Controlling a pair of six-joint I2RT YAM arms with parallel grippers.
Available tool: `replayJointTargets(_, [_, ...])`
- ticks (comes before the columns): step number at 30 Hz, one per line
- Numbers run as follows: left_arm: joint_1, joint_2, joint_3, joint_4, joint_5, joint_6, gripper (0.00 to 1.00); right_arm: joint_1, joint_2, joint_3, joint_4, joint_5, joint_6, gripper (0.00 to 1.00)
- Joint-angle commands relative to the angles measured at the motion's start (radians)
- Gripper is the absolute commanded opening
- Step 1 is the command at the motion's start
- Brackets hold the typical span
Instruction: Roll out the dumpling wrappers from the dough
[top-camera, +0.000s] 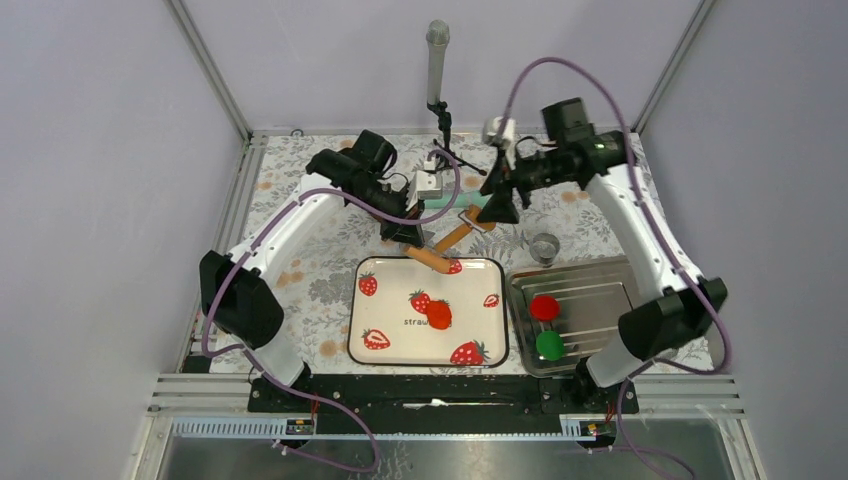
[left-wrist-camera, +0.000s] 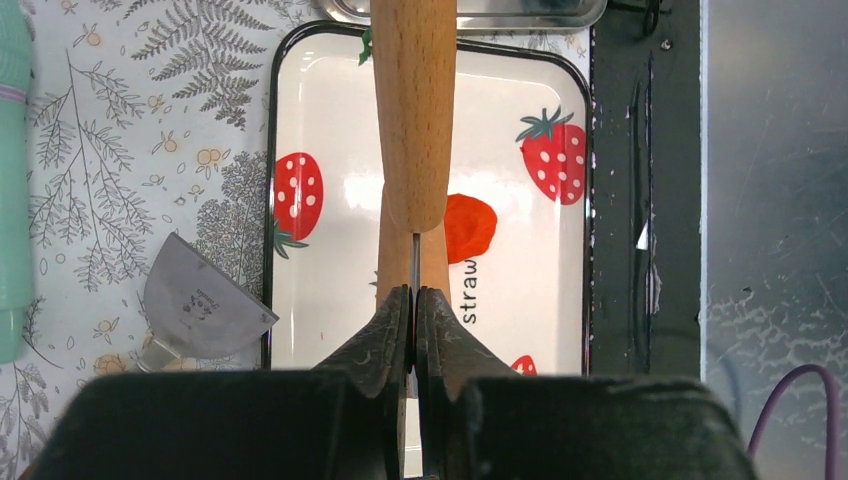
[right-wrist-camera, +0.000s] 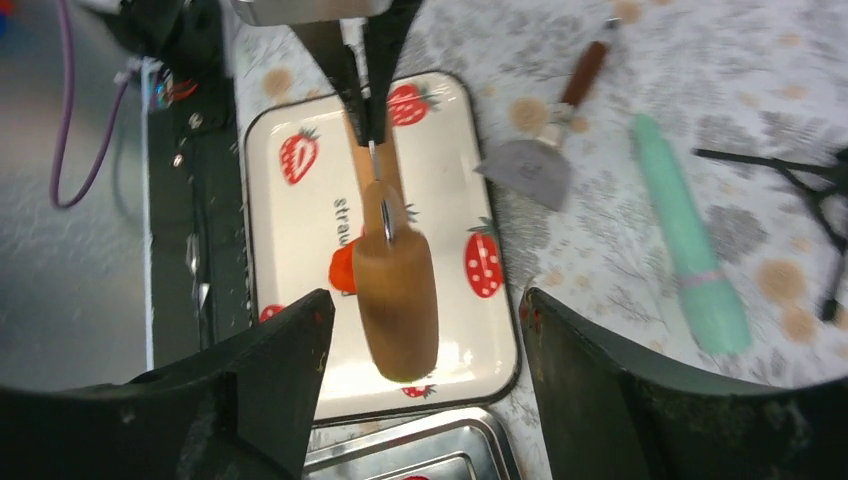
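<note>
From above, the left gripper (top-camera: 408, 240) is shut on a wooden roller (top-camera: 432, 259), which hangs over the far rim of the strawberry tray (top-camera: 395, 310). The dough (top-camera: 439, 314) lies near the middle of that tray, a small orange-red patch beside the printed lettering and apart from the roller. The right gripper (top-camera: 497, 210) hovers just past the roller's far end with nothing in it. On the right, a metal tray (top-camera: 600, 275) carries a red disc (top-camera: 544, 307) and a green disc (top-camera: 549, 345). A ring cutter (top-camera: 544, 247) stands on the cloth just beyond it.

In the left wrist view, the left gripper (left-wrist-camera: 413, 295) has its jaws pressed together on a thin metal strip of the roller (left-wrist-camera: 415, 100). The dough (left-wrist-camera: 470, 225) shows on the tray (left-wrist-camera: 330, 120) just right of the wood. A scraper (left-wrist-camera: 200, 305) lies on the cloth beside the tray's left rim.

In the right wrist view, the right gripper (right-wrist-camera: 422, 300) stands wide open and holds nothing. The roller (right-wrist-camera: 398, 290) shows between its fingers, further off, pinched at its metal part by the left gripper (right-wrist-camera: 368, 130). The dough (right-wrist-camera: 343, 268) peeks out left of the roller. The scraper (right-wrist-camera: 530, 170) and a mint-green stick (right-wrist-camera: 690, 250) lie on the cloth to the right.
</note>
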Motion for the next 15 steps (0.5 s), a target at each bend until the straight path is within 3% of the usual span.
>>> replayJointTargets(1, [-0.019,-0.05,0.025,-0.021,0.064,0.133,0.0,0.083,0.083,0.058,-0.161,-0.004,-0.221,0.75])
replayJointTargets(10, [-0.025,-0.081,-0.013,0.153,0.092,-0.031,0.0,0.142,0.089,-0.002,-0.138,-0.004,-0.195,0.66])
replayJointTargets(15, [-0.025,-0.068,-0.007,0.172,0.089,-0.034,0.0,0.149,0.084,-0.035,-0.15,0.012,-0.166,0.54])
